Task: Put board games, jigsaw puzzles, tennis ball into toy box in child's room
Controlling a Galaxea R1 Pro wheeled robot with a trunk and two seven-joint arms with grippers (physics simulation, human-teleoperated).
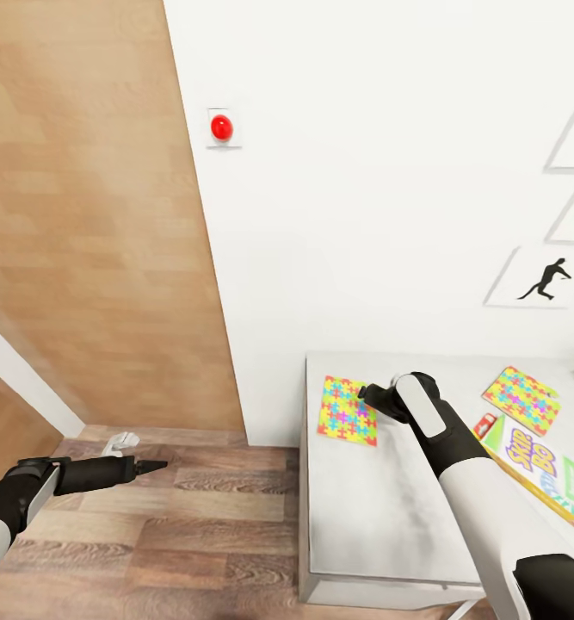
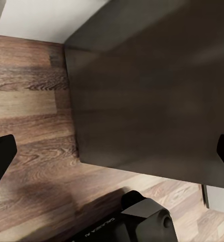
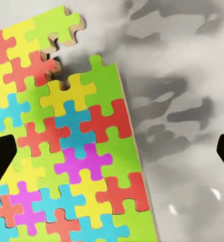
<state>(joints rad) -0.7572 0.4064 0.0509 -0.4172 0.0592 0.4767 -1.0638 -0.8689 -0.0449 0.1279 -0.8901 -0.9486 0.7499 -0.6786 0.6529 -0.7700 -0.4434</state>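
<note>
Multicoloured and flat, one jigsaw puzzle (image 1: pixel 348 410) lies near the left end of our light grey table (image 1: pixel 381 508). Our right gripper (image 1: pixel 374 399) hovers at its edge with jaws spread and nothing held. A second puzzle (image 1: pixel 521 399) and the Skip-Bo box (image 1: pixel 549 478) lie further right. Our left gripper (image 1: pixel 153 467) hangs over the wood floor (image 1: pixel 175 534), jaws apart.

Skip-Bo box (image 1: pixel 549 482) cut off by frame edge.

Wood-plank floor (image 2: pixel 31 131), dark panel (image 2: pixel 152 91), perhaps cabinet side
</note>
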